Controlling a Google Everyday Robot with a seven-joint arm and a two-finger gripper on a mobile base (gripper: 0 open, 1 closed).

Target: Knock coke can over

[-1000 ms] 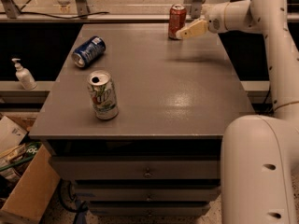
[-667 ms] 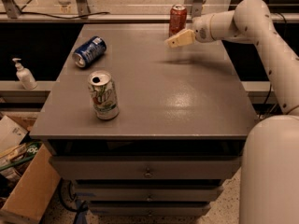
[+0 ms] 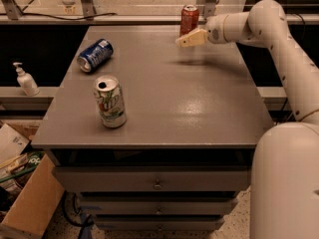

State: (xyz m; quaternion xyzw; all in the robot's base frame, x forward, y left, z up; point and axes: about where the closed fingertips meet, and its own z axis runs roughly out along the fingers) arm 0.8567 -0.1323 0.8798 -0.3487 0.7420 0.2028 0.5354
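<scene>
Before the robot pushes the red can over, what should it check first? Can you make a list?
1. The coke can stands upright, not yet knocked over: ok.
2. The gripper is near the coke can, just in front of it and low: ok.
3. The gripper touches the coke can: cannot tell.
4. The blue can, lying on its side, and the green-and-white can, upright, are well away from the gripper: ok.
5. The coke can has room to fall and stay on the table: cannot tell, as it stands right by the far edge.
</scene>
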